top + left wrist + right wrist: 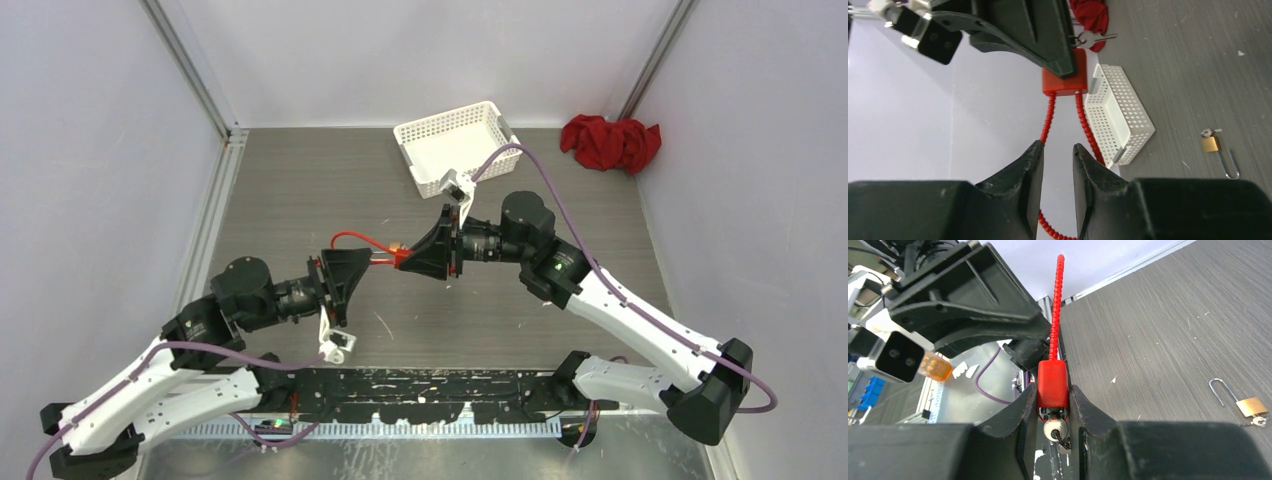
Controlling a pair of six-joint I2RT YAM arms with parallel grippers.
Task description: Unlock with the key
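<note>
right gripper (pixel 1052 390) jaws clamp the stiff lock body (pixel 1052 380), likely the best hold; left gripper (pixel 1058 147) jaws stand narrow by its floppy cable (pixel 1047 117), grip unclear.

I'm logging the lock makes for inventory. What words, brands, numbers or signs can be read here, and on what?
No text can be read in any view.
red lock body: plain, no marking shows.
brass padlock: too small to tell any stamp.
key: too small and blurred to read.
white basket: no label.
</note>
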